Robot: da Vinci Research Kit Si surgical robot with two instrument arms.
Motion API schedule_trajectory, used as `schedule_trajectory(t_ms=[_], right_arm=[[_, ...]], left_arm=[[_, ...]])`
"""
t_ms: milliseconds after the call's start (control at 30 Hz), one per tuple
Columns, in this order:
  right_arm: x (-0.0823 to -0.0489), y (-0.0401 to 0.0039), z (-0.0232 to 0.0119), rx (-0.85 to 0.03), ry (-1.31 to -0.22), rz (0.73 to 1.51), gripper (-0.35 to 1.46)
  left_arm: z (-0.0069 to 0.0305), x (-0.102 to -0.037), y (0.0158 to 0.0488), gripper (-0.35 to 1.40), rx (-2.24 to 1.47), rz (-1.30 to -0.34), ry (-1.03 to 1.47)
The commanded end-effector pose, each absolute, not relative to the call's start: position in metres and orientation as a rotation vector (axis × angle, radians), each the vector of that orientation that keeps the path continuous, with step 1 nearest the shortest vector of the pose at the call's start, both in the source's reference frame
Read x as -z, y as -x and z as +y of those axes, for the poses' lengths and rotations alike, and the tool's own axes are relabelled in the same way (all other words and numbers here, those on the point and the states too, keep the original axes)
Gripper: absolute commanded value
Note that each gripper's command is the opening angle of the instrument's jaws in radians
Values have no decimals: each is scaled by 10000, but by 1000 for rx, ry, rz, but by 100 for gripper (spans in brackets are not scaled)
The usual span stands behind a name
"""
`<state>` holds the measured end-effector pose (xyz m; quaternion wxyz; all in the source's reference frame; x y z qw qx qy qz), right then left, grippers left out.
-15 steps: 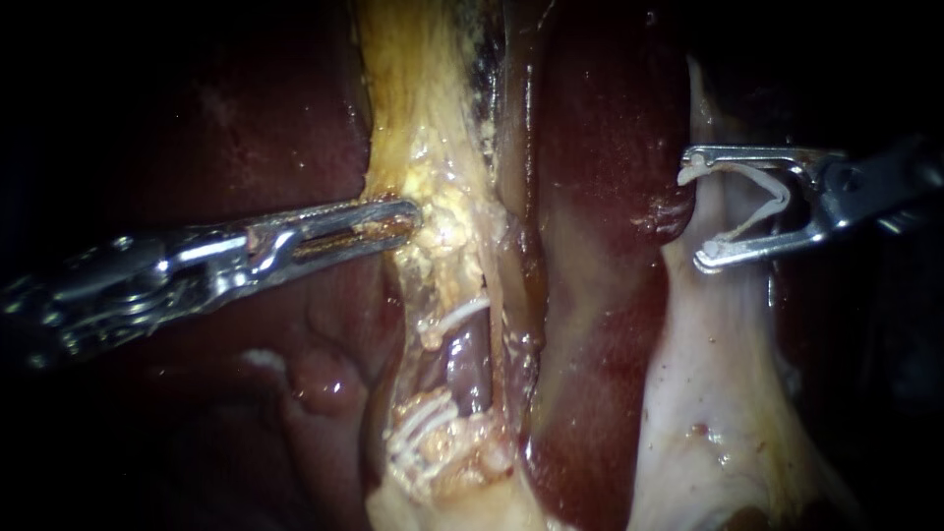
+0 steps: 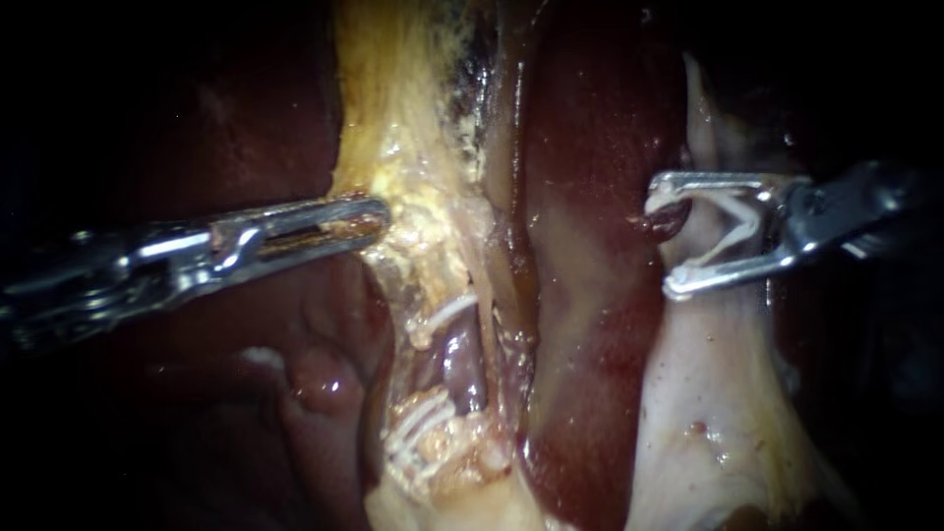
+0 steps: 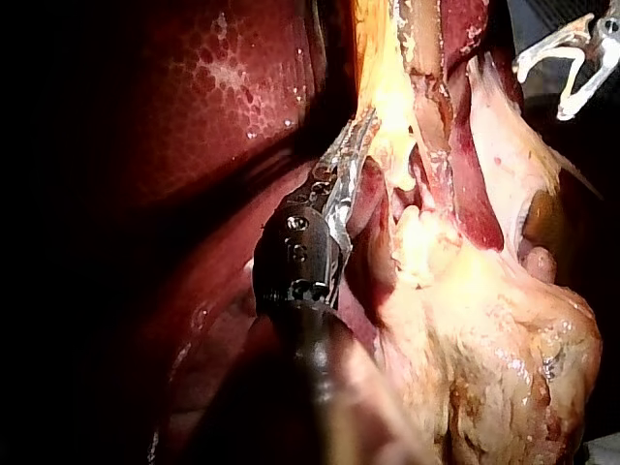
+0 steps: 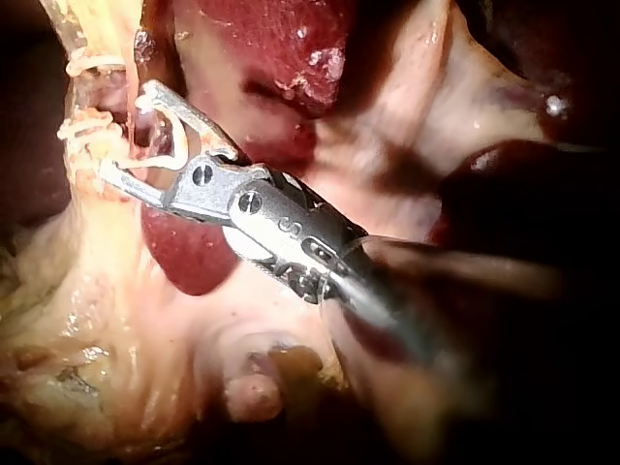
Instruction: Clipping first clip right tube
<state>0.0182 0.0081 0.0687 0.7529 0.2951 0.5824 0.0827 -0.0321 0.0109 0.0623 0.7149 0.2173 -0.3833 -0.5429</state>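
Now two instruments: left pincer (image 2: 379, 218) grips yellow tissue (image 2: 413, 197); right pincer (image 2: 664, 236) holds one open clip (image 2: 752, 218).

A surgical lab is indicated: liver (image 2: 590, 147) and fatty tissue (image 2: 413, 147), held by the left instrument (image 2: 379, 218), are lit against darkness; white clips (image 2: 418, 425) are set on a tube (image 2: 462, 364); a clip (image 2: 723, 247) is carried by the right instrument (image 2: 664, 239).

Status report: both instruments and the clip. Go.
Left instrument shut on yellow fatty tissue. Right instrument holds open clip, clear of the clipped tube. Dark red tissue lies between them.
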Motion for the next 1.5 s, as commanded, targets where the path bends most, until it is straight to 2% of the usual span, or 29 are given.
schedule_trajectory(t_ms=[33, 367, 567, 1067, 1300, 1500], right_arm=[[-694, -189, 75, -181, -667, 1257, 57], [-771, -239, 36, -235, -793, 1183, 55], [-794, -257, 27, -223, -837, 1169, 51], [-808, -284, 23, -224, -839, 1158, 52], [-804, -295, 17, -184, -888, 1177, 52], [-797, -298, 9, -170, -993, 1208, 50]], left_arm=[[110, -618, 318, -35, 1208, -858, -477], [111, -589, 310, -35, 1226, -869, -472], [109, -580, 310, -35, 1226, -874, -468], [105, -567, 312, -35, 1222, -880, -460], [105, -567, 312, -35, 1222, -880, -460], [105, -567, 312, -35, 1222, -880, -460]])
